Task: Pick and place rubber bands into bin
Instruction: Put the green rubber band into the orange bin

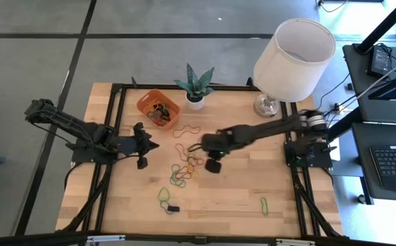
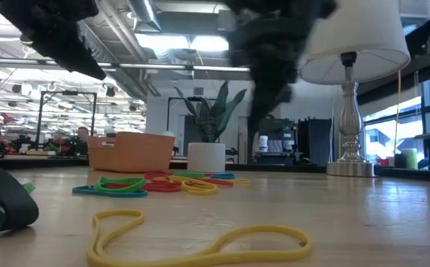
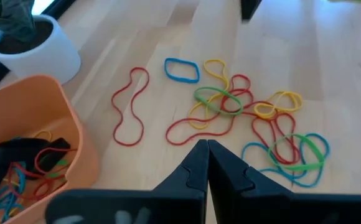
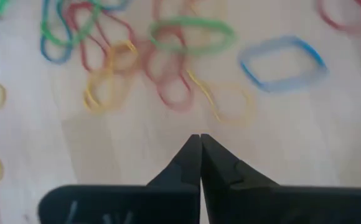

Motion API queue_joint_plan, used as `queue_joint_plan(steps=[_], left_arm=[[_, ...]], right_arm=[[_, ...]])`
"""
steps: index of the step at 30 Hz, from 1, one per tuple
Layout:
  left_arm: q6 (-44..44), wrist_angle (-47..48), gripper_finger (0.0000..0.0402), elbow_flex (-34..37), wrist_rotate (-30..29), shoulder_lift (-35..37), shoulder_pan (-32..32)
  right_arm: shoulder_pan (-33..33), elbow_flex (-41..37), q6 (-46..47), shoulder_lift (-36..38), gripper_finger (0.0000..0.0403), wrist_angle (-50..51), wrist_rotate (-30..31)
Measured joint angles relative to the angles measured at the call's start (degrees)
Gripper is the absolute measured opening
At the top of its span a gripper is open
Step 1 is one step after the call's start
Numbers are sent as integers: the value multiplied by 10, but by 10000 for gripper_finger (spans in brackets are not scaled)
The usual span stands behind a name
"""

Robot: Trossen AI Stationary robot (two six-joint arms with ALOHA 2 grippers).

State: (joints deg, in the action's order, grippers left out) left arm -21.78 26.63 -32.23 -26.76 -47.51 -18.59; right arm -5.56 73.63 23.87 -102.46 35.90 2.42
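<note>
I can read no writing or labels anywhere. The rubber bands (image 1: 186,167) are thin loops of red, yellow, green and blue, mostly tangled in a heap on the wooden table (image 1: 293,198), with a few lying apart. More sit inside the bin (image 1: 158,108), a shallow orange tray beside the potted plant (image 1: 195,87). My right gripper (image 1: 201,146) hangs above the heap, fingers pressed together on nothing. My left gripper (image 1: 153,144) waits near the bin, likewise closed and empty.
</note>
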Motion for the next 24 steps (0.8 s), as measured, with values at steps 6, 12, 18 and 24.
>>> queue_joint_plan(steps=[6, 12, 18, 24], left_arm=[[0, 1, 2, -66, 41, -126, 44], [-15, 2, 5, -154, 85, -273, 84], [-60, 7, 34, -254, 116, -400, 118], [-97, 49, 87, -360, 115, -509, 143]], right_arm=[[-9, -170, 42, 164, 8, -18, 25], [-9, -284, 42, 312, 4, -17, 26], [-9, -361, 15, 420, 9, -15, 34], [-8, -396, -18, 481, 4, -13, 37]])
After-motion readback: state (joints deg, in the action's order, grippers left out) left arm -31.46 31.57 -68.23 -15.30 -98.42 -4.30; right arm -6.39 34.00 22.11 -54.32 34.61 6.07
